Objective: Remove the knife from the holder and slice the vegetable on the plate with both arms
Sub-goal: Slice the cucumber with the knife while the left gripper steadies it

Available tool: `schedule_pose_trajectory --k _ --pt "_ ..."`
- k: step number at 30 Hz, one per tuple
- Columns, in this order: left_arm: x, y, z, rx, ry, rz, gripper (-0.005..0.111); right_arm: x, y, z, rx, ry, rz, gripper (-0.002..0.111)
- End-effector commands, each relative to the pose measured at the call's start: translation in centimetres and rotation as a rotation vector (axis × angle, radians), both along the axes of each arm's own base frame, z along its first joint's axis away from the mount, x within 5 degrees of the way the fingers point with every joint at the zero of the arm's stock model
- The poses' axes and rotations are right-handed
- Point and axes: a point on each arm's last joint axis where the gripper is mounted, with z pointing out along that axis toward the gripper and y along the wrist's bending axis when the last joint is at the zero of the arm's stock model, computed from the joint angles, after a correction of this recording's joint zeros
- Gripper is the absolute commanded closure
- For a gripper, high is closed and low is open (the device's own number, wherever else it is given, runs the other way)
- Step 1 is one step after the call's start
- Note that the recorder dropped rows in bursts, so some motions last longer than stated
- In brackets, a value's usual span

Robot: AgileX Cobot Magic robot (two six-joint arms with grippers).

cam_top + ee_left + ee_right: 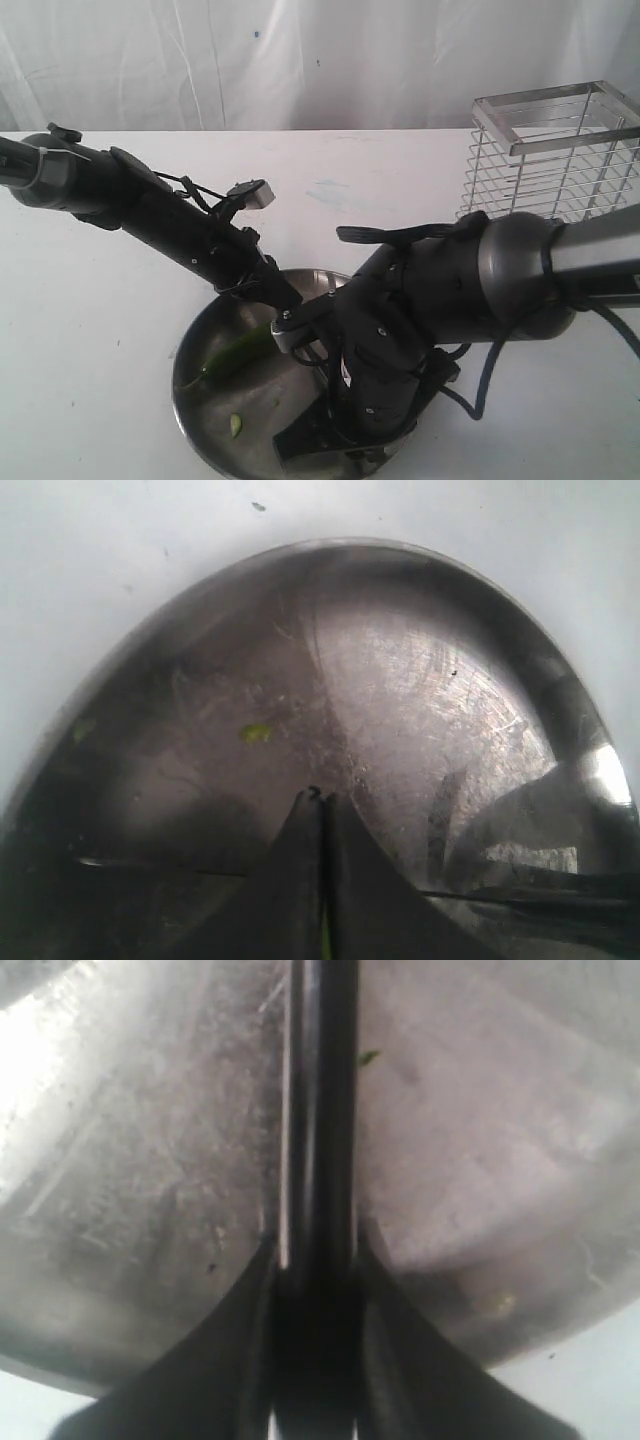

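Well, the plate sat at the lower centre of the exterior view, a round shallow steel dish, dull and scuffed, its floor covered in fine swirling scratches. Across its left half lay the vegetable, a slender glossy green pod running diagonally, thin tip toward the lower left. A small pale-green cut piece lay apart from it, nearer the bottom rim. The left arm, matte black with looping cables, slanted down from the upper left to the pod's upper end. The left gripper was pressed tight, its two dark wedge-shaped fingers meeting with a sliver of green pinched in the seam, so it was gripping the vegetable. The right arm, bulkier with a smooth grey casing, came in from the right edge and bent down over the plate. The right gripper was clamped on the knife, a long dark narrow bar running straight out between the black fingers above the steel. The holder, a tall square chrome wire basket with horizontal bars, stood at the upper right on the plain white table, well apart from the plate. Behind it hung a creased white backdrop.
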Motion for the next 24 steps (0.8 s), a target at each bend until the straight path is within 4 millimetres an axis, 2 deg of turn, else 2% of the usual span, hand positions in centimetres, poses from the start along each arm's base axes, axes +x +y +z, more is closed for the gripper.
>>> schedule_pose_trajectory --k 1,9,15,18,24 --pt "-0.8 0.1 -1.5 0.049 0.031 -0.052 0.107 1.0 -0.5 -1.6 -0.023 0.016 -0.004 0.108" --pt "-0.7 0.1 -1.5 0.056 0.021 -0.046 0.107 1.9 -0.9 -2.4 -0.053 0.039 -0.013 0.108" --pt "-0.5 -0.1 -1.0 0.029 0.018 -0.017 0.107 2.4 -0.3 -2.4 0.009 -0.019 0.023 0.108" --pt "-0.2 0.0 0.1 0.02 -0.02 0.01 0.107 2.3 -0.5 -2.4 -0.012 0.001 0.02 0.108" --pt "-0.1 0.3 4.3 -0.018 -0.126 0.054 0.107 1.6 -1.3 -2.4 -0.094 0.074 0.011 0.108"
